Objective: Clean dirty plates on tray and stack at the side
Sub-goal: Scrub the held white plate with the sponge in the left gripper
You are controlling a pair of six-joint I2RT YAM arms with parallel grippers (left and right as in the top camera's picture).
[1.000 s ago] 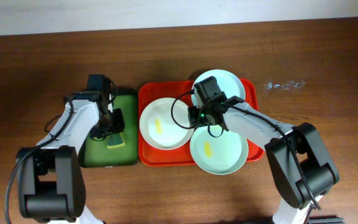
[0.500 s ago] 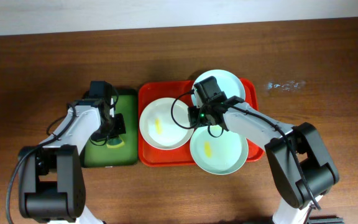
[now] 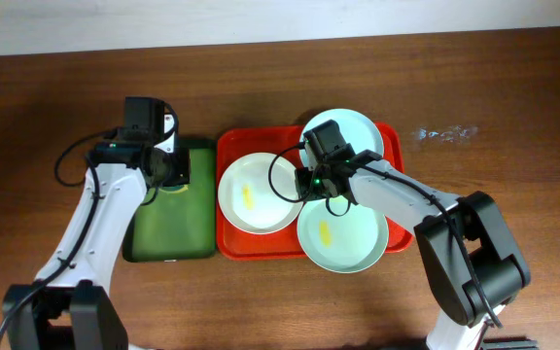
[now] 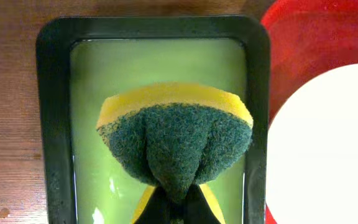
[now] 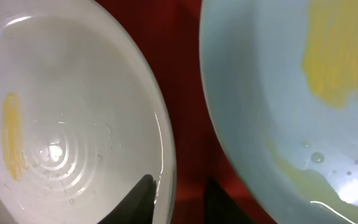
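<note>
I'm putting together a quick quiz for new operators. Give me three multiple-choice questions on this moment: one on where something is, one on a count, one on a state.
1. Where is the sponge?
A. pinched in the left claw above the green tray
B. lying loose, untouched
C. nowhere in view

2. How many plates sit on the red tray?
A. two
B. three
C. four

3. What state is the white plate in?
A. wiped clean
B. broken
C. marked with a yellow smear

Answers:
1 A: the left wrist view shows it squeezed between the fingers over the tray's green floor.
2 B: the white one plus two pale blue plates.
3 C: a yellow streak shows on it in the overhead and right wrist views.
</note>
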